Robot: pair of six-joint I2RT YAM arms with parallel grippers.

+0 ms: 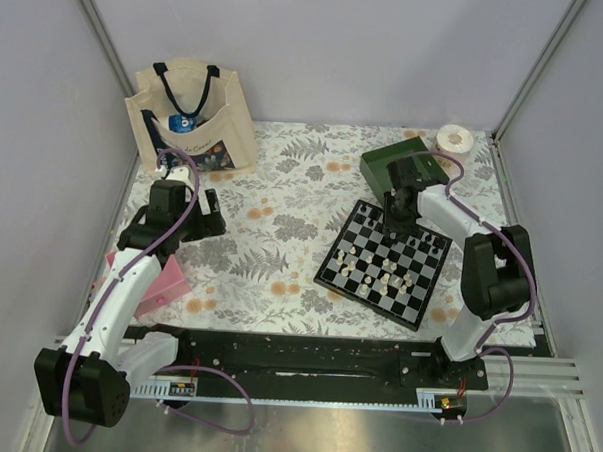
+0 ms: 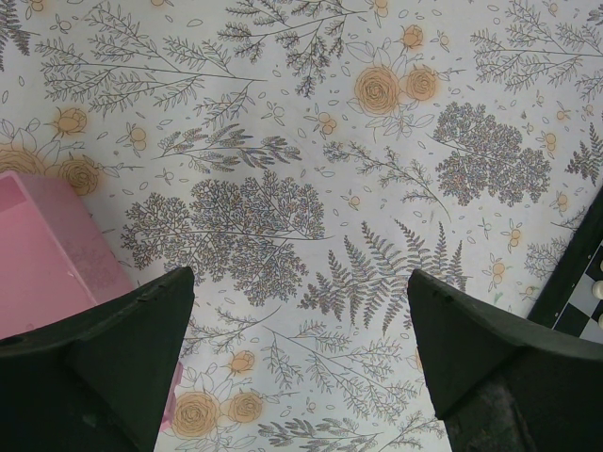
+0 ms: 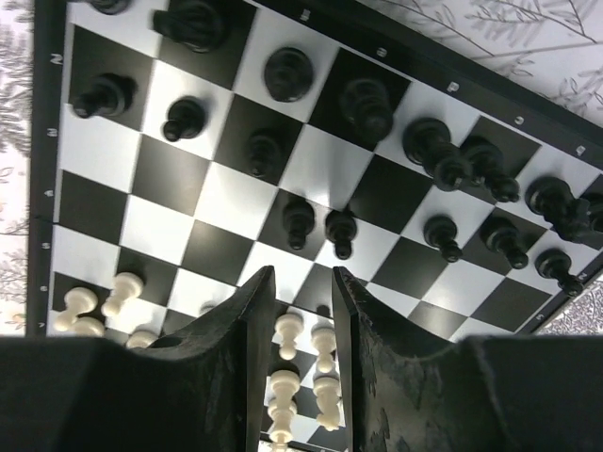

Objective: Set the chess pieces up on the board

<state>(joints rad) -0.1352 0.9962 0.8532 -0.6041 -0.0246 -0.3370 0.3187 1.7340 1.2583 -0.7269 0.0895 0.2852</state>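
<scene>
Hovering right hand (image 3: 301,278): narrowly apart, nothing clamped, above tiny cream-white pawns (image 3: 287,330).
Risk: tips clipping crowded pawns, toppling them across small black-and-white checkered board (image 3: 40,188).
Left hand (image 2: 300,278): wide apart, empty.

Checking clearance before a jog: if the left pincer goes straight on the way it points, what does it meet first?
The left pincer would probably meet bare tablecloth, between its open fingers; the pink object on one side and chessboard edge on the other lie outside that line. Depth unclear.
</scene>
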